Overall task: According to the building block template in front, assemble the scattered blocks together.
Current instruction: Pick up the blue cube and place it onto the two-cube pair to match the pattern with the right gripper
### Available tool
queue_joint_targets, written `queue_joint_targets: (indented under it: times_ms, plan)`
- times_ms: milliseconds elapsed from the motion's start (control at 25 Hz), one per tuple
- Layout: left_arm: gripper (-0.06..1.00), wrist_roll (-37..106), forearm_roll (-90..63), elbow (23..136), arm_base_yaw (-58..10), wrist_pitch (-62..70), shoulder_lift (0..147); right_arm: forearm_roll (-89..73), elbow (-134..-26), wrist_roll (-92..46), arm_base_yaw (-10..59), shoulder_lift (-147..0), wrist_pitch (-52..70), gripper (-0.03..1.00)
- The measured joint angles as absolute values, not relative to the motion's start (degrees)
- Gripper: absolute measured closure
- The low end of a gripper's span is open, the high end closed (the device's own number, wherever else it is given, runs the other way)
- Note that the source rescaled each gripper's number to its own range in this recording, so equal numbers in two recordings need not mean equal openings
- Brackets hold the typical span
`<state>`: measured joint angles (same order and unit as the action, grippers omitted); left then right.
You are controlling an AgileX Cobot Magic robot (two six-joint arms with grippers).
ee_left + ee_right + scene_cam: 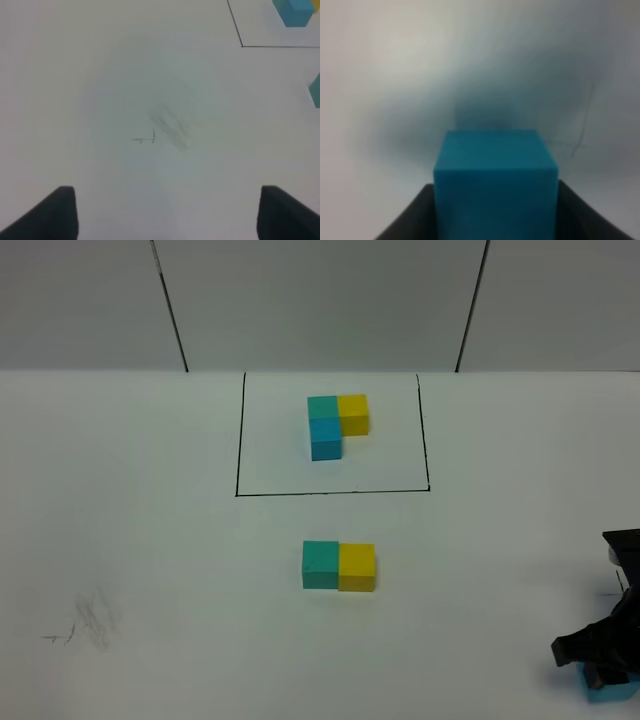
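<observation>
The building block template is a teal, yellow and sky-blue L inside a thin black rectangle at the back middle. A loose teal-green block and a yellow block sit side by side, touching, in front of the frame. My right gripper is at the front right corner, low over the table. In the right wrist view its fingers press both sides of the sky-blue block, which also shows in the high view. My left gripper is open and empty, and it is outside the high view.
A grey pencil smudge marks the white table at the front left, and it lies under the left gripper in the left wrist view. A corner of the black frame and an edge of the teal block show there too.
</observation>
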<state>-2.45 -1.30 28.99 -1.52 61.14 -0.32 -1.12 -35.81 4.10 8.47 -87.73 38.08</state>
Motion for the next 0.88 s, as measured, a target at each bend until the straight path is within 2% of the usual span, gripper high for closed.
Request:
queue_joint_targets:
  times_ms: [280,560,880]
  plan:
    - [0.35,-2.5,-1.3,29.0,-1.5,61.1,-0.3,-8.3,-35.8,11.8,24.0,-81.6,35.8,0.77]
    - [0.35,-2.5,-1.3,29.0,-1.5,61.1,-0.3,-8.0,-37.2,28.0,39.4,-82.0,32.7,0.77]
    - [0.35,-2.5,-1.3,29.0,-1.5,61.1,-0.3,8.8,-49.9,60.7,50.6,-92.1,41.0,0.77]
